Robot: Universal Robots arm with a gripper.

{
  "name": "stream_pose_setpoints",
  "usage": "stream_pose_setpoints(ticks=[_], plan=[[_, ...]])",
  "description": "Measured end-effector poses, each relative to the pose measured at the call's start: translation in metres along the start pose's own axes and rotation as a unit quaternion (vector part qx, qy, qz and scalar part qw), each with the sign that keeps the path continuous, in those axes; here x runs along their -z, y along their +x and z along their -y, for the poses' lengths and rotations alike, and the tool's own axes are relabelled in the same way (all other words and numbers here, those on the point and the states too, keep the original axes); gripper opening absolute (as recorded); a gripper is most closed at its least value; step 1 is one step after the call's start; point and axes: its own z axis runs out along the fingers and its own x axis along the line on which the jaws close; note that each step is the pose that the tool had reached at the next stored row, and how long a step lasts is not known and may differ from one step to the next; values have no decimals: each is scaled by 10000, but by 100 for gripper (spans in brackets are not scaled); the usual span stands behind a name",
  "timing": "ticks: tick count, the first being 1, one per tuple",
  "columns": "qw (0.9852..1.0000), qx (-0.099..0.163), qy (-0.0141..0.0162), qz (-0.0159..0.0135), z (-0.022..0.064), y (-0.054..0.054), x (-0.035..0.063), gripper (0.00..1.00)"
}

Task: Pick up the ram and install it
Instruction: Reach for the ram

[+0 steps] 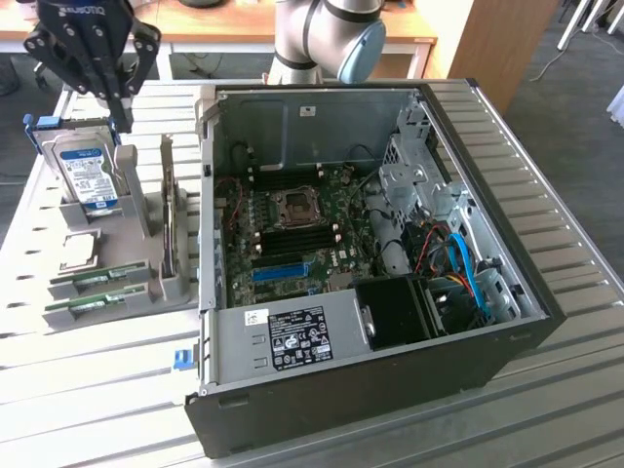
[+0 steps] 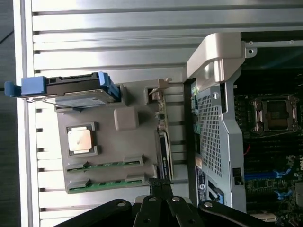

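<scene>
The gripper [image 1: 119, 102] [image 2: 158, 185] is clenched, its black fingers pressed together, and seemingly with nothing between them, though the tips are hard to read. It hangs above the far end of a grey holder [image 2: 109, 142], over the upright blue-labelled hard drive [image 1: 86, 174]. The ram lies apart from it at the holder's opposite end: one ram stick [image 1: 97, 278] [image 2: 104, 164] and a second ram stick [image 1: 90, 304] [image 2: 106, 183] rest flat in side-by-side slots, just beyond the square silver processor [image 1: 78, 249]. To the exterior view's right stands the open computer case [image 1: 390, 370], motherboard [image 1: 292, 224] exposed, on the slatted table [image 1: 97, 390].
</scene>
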Motion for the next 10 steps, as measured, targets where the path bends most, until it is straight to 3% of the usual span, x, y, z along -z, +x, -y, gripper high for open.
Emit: stream_pose_setpoints(ticks=[10], plan=[[10000, 0, 0, -1, 18, 235, 2, 11]])
